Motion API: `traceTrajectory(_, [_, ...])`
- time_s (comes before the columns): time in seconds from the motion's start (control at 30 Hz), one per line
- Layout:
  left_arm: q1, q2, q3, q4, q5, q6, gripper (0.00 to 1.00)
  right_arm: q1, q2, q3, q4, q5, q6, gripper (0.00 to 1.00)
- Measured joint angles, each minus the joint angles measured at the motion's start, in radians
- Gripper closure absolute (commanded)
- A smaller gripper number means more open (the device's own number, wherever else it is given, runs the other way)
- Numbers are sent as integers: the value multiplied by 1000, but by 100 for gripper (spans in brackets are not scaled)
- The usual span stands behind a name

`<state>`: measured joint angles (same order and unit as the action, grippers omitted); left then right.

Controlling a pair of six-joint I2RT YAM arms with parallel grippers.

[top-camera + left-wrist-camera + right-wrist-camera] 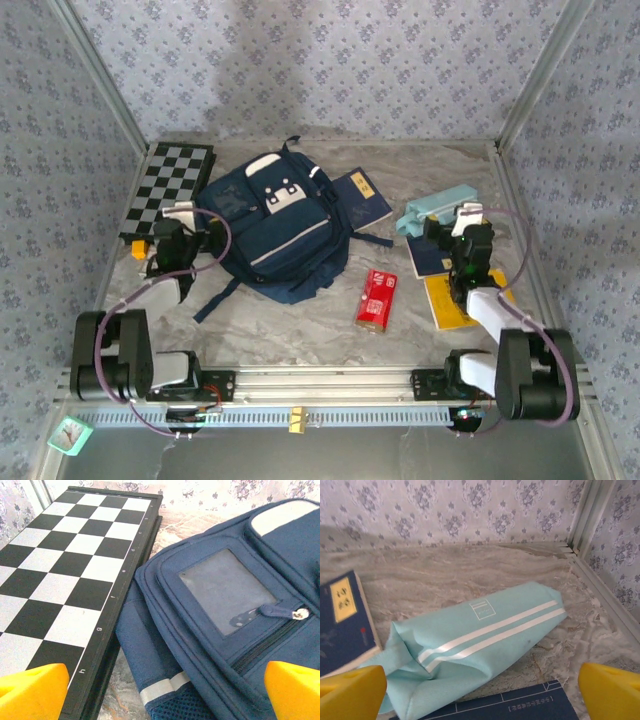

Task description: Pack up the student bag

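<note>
Your bag [270,225] lies front-up at centre left of the overhead frame, its edge against the chessboard [170,185], zips apparently closed. Nothing looks packed yet: the pencil case [480,630] and red packet [377,298] lie loose on the counter [300,340]. The left gripper [183,222] hangs released at the bag's left side. The right gripper [462,218] is spread empty over the pencil case. You're likely at the opening step, so next take the zip pull [300,613] with the left.
</note>
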<state>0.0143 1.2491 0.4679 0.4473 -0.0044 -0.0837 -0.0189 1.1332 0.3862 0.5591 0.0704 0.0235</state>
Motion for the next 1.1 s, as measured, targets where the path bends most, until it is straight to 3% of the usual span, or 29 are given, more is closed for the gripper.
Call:
traceTrajectory(0.17, [9, -125, 14, -147, 31, -103, 0, -23, -162, 13, -149, -44, 120, 0])
traceTrajectory(0.37, [25, -309, 14, -312, 66, -269, 0, -75, -325, 5, -328, -80, 375, 0])
traceTrajectory(0.63, [34, -409, 22, -513, 42, -470, 0, -90, -299, 59, -586, -201, 506, 0])
traceTrajectory(0.83, [22, -433, 29, -640, 92, -539, 0, 26, -144, 176, -740, -288, 519, 0])
traceTrajectory(1.1, [-126, -512, 29, -718, 113, -620, 0, 330, 90, 320, -819, -315, 565, 0])
